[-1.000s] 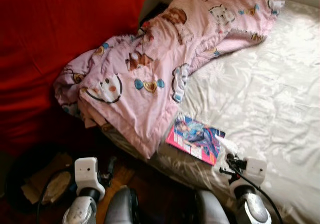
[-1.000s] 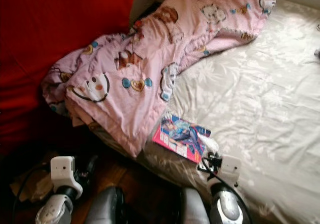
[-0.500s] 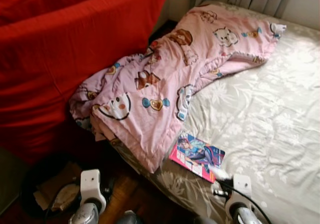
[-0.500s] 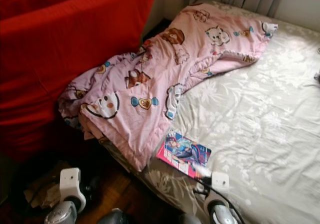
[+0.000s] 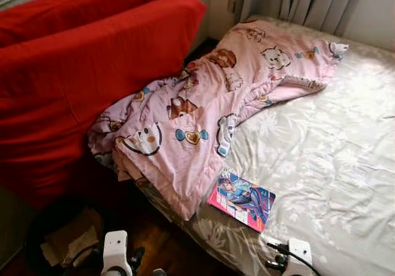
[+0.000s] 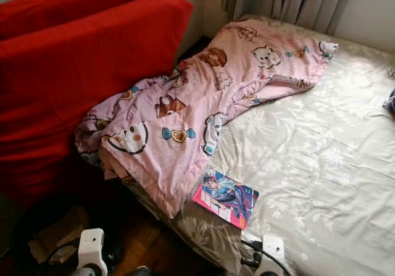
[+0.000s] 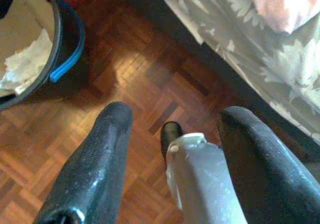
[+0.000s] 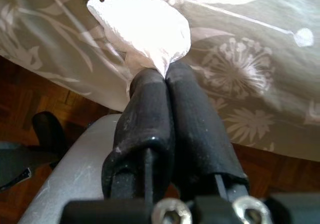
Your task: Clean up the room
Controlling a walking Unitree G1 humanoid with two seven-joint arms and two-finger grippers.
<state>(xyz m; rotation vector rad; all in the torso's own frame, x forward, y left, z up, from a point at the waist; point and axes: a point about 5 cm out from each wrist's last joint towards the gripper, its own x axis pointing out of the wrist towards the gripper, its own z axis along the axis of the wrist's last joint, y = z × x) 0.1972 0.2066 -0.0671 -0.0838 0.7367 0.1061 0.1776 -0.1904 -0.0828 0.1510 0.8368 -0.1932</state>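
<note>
**tissue pinched by a thin corner, bin still a carry away**

my right tool (image 8: 165, 76) has its two black fingers pressed together on a crumpled white tissue (image 8: 142, 31), and it hangs just off the near edge of the bed (image 5: 321, 165), over the sheet where it drapes toward the floor. the grip is only on a narrow twisted tail of the paper; the bulk of the wad sticks out past my fingertips. that is my first worry: such a thin bite could tear or slide free while i turn, and the tissue would drop onto the wooden floor (image 7: 150, 83) or back onto the sheet.

my left tool (image 7: 172, 134) is spread wide and holds nothing, low over the floor beside the bed. the dark bin (image 7: 62, 43) with the blue rim stands on the floor near the bed's near left corner, at the foot of the red sofa (image 5: 74, 72), with paper already inside. i judge it to be where the tissue belongs.

getting there means crossing in front of my own body. a swing too fast may shake the wad loose. the pink quilt (image 5: 203, 109) spills over the bed's left edge near the bin, so a low pass may snag it. the magazine (image 5: 242, 199) lies at the near edge, just beside my right tool, and a careless lift may nudge it off.
</note>
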